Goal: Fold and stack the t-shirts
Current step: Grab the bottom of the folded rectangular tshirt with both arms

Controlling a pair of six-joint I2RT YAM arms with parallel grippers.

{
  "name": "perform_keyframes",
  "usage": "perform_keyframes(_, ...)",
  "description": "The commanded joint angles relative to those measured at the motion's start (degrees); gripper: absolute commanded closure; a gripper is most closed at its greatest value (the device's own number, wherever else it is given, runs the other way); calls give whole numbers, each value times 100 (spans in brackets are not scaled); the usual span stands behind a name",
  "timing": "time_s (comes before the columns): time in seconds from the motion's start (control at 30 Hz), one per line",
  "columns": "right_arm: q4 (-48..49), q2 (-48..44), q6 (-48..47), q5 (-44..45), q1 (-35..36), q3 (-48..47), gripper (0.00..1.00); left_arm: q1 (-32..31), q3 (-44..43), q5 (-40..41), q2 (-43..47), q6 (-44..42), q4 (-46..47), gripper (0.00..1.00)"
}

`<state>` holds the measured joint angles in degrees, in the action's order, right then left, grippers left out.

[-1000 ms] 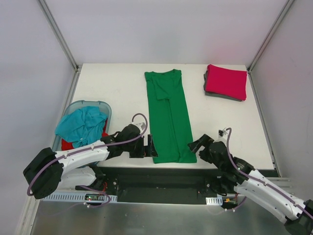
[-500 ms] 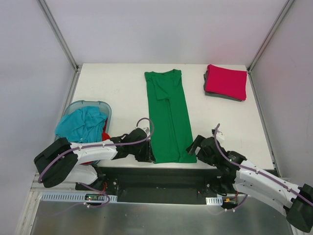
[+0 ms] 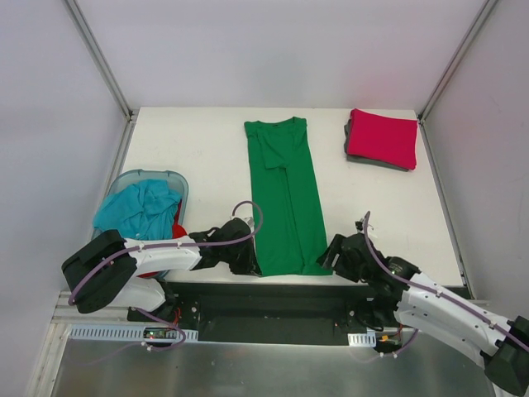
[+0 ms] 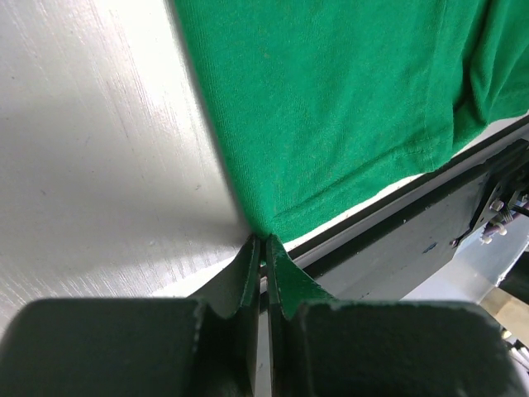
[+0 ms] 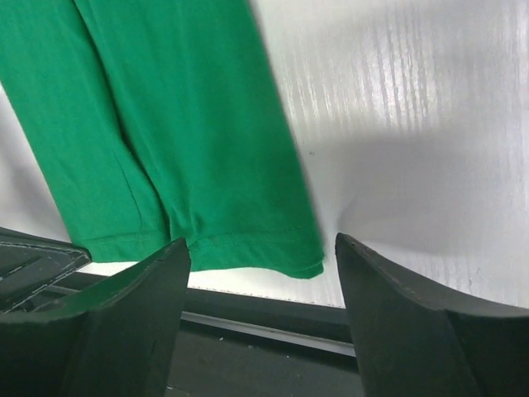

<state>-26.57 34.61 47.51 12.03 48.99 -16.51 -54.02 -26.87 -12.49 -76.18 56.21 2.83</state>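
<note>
The green shirt [image 3: 285, 198] lies mid-table [image 3: 198, 157], folded lengthwise into one long narrow strip. Its collar is at the far end and its hem sits right at the near edge, pretty flat with a few creases.

The left gripper [image 4: 261, 241] is now pinched tight on the hem's near left corner. A second ago it stood wide open just beside that corner.

The right gripper [image 5: 260, 244] has slid in closer, and its fingers are spread wide either side of the near right corner, not holding anything.

The shirt itself hasn't budged. Same goes for the pink shirt [image 3: 382, 138] folded at the far right, and the teal shirt [image 3: 139, 211] in the tub [image 3: 173, 178].
</note>
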Motion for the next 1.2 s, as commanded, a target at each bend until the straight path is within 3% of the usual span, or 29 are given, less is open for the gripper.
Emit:
perform_keyframes(0.0,-147,264,-75,-210,-4,-168,32,-47,-125,159,-55,-39,33,100)
perform_keyframes(0.23,-41,1126,-312,-544,-4,-475,58,-38,-125,151,-46,-48,33,100)
perform_keyframes(0.37,-489,1364,-295,-308,-4,-616,88,-38,-81,159,-11,-31,25,100)
perform_keyframes(0.43,-796,1312,-233,-80,-4,-669,96,-38,-55,186,42,-39,-37,100)
perform_keyframes(0.6,-1316,890,-320,221,5,-695,99,-47,68,221,165,-66,-125,100)
perform_keyframes(0.87,-60,828,-584,-834,5,-484,99,-91,-37,-201,393,-13,-11,100)
perform_keyframes(1.03,-41,907,-803,-501,-4,-888,99,-91,-256,-52,675,-22,16,100)
perform_keyframes(1.17,-42,1205,-1207,-132,-21,-1485,99,268,-608,-244,482,-223,-11,100)
